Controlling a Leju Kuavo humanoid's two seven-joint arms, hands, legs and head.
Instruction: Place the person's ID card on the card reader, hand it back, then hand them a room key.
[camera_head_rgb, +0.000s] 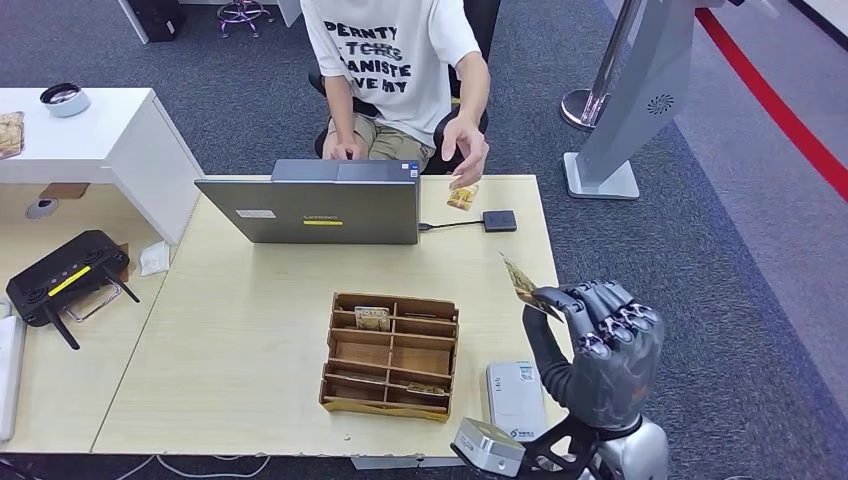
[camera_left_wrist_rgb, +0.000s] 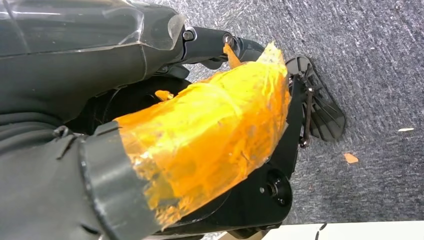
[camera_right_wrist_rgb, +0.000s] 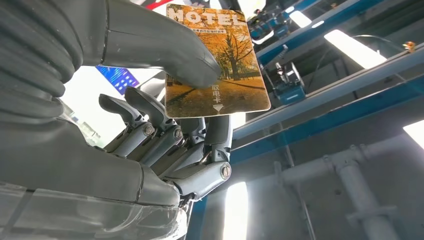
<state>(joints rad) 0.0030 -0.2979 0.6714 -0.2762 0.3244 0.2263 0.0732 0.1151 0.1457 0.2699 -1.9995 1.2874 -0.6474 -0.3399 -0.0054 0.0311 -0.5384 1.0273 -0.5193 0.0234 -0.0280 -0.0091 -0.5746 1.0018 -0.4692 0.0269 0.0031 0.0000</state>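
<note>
Now right hand (camera_head_rgb: 600, 345) raised, thumb and fingers pinching room key (camera_right_wrist_rgb: 216, 62) upright, likely for handover; person's hand (camera_head_rgb: 468, 150) hovers near the laptop (camera_head_rgb: 320, 210).

Even overhead light is filling the head view, casting soft shadows. Ceiling lamps (camera_right_wrist_rgb: 350, 47) are glaring at two o'clock in the right wrist view, blowing out highlights.

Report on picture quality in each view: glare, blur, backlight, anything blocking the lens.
Head view: even light, sharp, soft shadows under the laptop. Left wrist view: orange tape up close, slightly soft, blocks most of the carpet. Right wrist view: ceiling lights blow out white; room key in the right hand stays readable.
</note>
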